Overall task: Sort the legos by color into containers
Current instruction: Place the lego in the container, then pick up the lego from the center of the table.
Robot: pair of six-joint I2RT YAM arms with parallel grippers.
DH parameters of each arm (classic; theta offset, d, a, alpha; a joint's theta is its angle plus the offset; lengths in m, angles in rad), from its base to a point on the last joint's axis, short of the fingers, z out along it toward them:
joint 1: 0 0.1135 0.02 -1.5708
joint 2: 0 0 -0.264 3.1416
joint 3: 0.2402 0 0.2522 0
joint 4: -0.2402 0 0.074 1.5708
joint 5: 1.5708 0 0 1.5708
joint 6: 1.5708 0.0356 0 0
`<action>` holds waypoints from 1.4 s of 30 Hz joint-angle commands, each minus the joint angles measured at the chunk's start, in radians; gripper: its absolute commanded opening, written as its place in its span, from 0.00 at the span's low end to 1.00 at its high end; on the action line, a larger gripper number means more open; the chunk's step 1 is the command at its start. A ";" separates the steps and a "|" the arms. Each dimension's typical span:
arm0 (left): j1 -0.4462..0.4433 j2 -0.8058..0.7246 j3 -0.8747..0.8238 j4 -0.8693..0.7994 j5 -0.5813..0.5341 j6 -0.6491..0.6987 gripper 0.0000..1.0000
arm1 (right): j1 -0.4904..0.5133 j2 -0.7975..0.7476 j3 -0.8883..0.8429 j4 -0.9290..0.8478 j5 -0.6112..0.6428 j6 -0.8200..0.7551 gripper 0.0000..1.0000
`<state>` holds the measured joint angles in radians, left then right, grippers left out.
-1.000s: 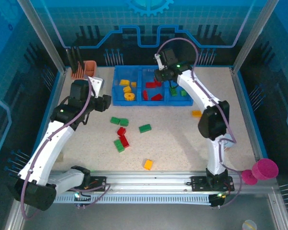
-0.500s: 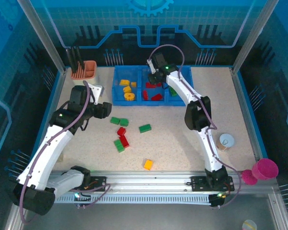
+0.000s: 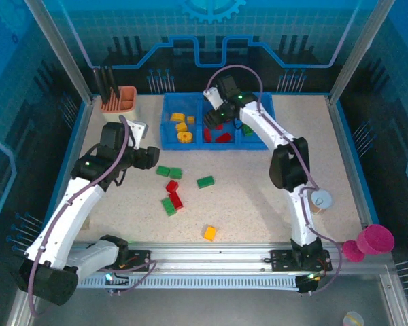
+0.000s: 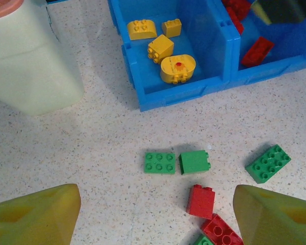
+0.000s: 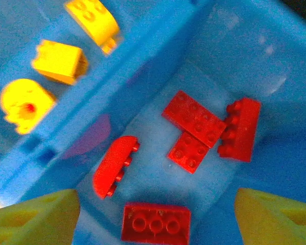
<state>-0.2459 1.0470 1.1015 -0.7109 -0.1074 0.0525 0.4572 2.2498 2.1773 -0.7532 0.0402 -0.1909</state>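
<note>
The blue tray [image 3: 164, 141] holds yellow legos [image 3: 182, 127] in its left compartment, red ones [image 3: 222, 138] in the middle and green ones [image 3: 247, 129] on the right. My right gripper [image 3: 214, 117] [image 5: 155, 219] hangs open over the middle compartment, above several red bricks [image 5: 155, 223]. On the table lie two green bricks [image 4: 159, 163] [image 4: 195, 162], a third green one [image 4: 268, 163], red bricks [image 4: 201, 201] and an orange one [image 3: 209, 233]. My left gripper [image 3: 153, 157] [image 4: 153, 219] is open above the table, just left of the green pair.
A beige holder with an orange cup [image 3: 119, 100] [image 4: 25, 61] stands at the back left, close to the tray. A pale round cup [image 3: 321, 200] sits by the right arm. A pink cup [image 3: 374, 239] stands off the table's near right corner.
My right gripper moved lower over the middle compartment and opened. My left gripper shifted slightly nearer the green bricks and opened wider.
</note>
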 commanded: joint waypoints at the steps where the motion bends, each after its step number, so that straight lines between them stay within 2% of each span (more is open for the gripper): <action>1: 0.009 -0.012 -0.008 0.020 0.004 0.026 0.80 | 0.024 -0.138 -0.094 0.030 -0.103 -0.144 0.77; 4: 0.009 -0.013 -0.006 0.022 0.004 0.034 0.81 | 0.057 -0.267 -0.305 0.144 -0.196 -0.314 0.78; 7: 0.010 -0.022 -0.011 0.021 -0.004 0.042 0.81 | 0.089 -0.407 -0.528 0.224 -0.352 -0.542 0.81; 10: 0.011 -0.036 -0.018 0.023 -0.001 0.045 0.82 | 0.142 -0.499 -0.686 0.232 -0.342 -0.766 0.88; 12: 0.012 -0.046 -0.022 0.025 -0.002 0.052 0.82 | 0.168 -0.506 -0.699 0.153 -0.317 -0.831 0.88; 19: 0.017 -0.088 -0.053 0.037 -0.011 0.061 0.84 | 0.249 -0.484 -0.734 -0.018 -0.235 -0.868 0.86; 22: 0.017 -0.099 -0.070 0.051 -0.005 0.058 0.85 | 0.264 -0.477 -0.779 0.014 -0.227 -0.858 0.86; 34: 0.017 -0.135 -0.109 0.075 -0.007 0.059 0.87 | 0.273 -0.321 -0.739 0.052 -0.281 -0.784 0.83; 42: 0.017 -0.156 -0.124 0.083 -0.012 0.061 0.89 | 0.272 -0.239 -0.750 0.137 -0.224 -0.749 0.80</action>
<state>-0.2382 0.9012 0.9920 -0.6464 -0.1085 0.0887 0.7155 1.9915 1.4143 -0.6609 -0.1993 -0.9661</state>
